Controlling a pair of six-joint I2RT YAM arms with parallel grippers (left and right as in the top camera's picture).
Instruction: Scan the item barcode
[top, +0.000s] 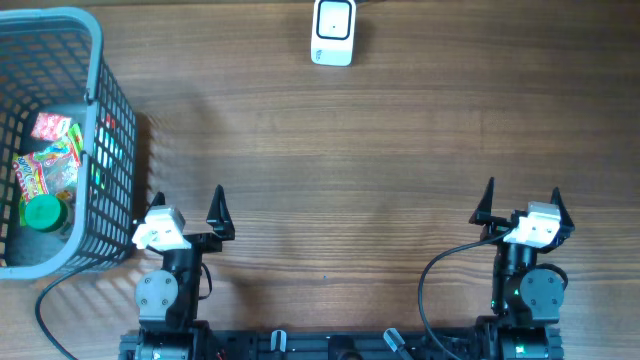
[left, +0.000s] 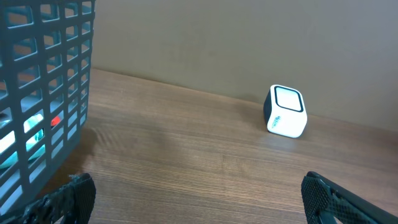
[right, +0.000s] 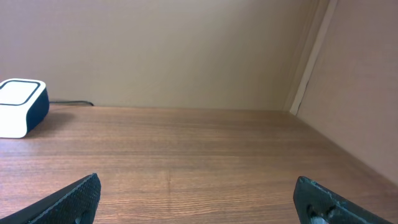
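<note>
Far left, one grey basket (top: 112, 120) holds the items, at least three: pink packet (top: 50, 127), colourful packet (top: 48, 170), green-lidded tub (top: 42, 213). Left tool (top: 188, 197) gapes wide, empty, just beside it. Best to drop straight over the rim. One scanner (top: 333, 31) waits at the surface's far edge. Right tool (top: 522, 192) is spread wide too, empty.
</note>
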